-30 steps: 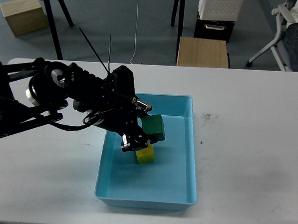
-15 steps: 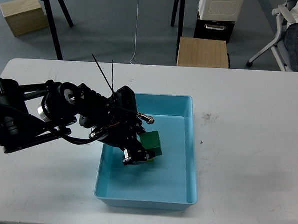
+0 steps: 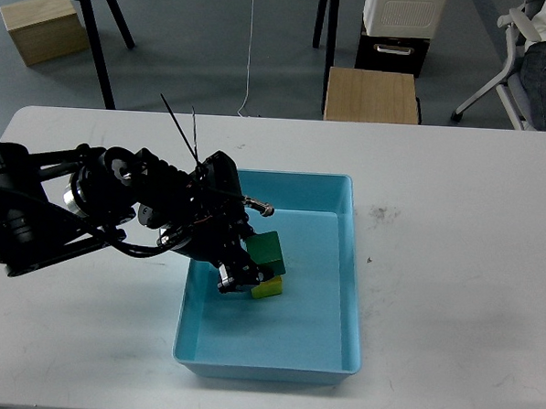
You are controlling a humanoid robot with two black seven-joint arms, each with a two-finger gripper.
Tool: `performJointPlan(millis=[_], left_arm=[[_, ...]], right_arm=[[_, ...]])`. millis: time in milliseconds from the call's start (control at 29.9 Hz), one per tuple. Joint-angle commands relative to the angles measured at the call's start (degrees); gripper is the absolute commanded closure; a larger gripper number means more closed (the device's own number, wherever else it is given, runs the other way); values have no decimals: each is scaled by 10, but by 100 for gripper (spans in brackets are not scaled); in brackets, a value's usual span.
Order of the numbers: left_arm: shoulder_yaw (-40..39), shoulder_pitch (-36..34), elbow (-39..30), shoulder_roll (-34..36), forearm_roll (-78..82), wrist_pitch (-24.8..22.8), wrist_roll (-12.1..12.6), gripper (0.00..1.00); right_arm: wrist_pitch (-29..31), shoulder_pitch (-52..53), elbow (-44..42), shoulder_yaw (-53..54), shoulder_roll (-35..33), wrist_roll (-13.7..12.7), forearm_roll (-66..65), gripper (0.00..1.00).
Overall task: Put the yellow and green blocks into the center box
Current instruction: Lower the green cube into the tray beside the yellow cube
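Green block (image 3: pixel 268 250) sits atop the yellow block (image 3: pixel 269 288) in the blue box (image 3: pixel 348 263), left hand (image 3: pixel 239 274) at nine o'clock, grip unreadable; best to lift away gently.

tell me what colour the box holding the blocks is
Light blue box, clearest in the head view.

The place looked like an office or robotics lab. A white table (image 3: pixel 453 269) stood on grey carpet (image 3: pixel 190 44), with an office chair (image 3: pixel 500 61) at the right edge and someone seated there. Behind the table were 2 wooden boxes (image 3: pixel 371 95), black tripod legs (image 3: pixel 103 31), a hanging cable (image 3: pixel 250 48) and a white appliance (image 3: pixel 404 12).
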Motion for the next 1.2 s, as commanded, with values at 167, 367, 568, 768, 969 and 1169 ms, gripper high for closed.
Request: performJointPlan(millis=[167,367,568,768,969,1169], left_arm=[[-2,0,6,0,0,0,0,27],[1,-1,9,4,0,0,0,65],[0,-1,9,1,0,0,0,56],[0,-1,9,1,0,0,0,25],[-2,0,15,1,0,0,0,19],[-31,-7,15,9,0,0,0,10]], right_arm=[[0,1,0,0,1,0,0,2],[0,1,0,0,1,0,0,2],[0,1,-1,-1,2,0,0,2],[0,1,-1,-1,2,0,0,2],[0,1,-1,-1,2,0,0,2],[1,1,0,-1,1,0,0,2]])
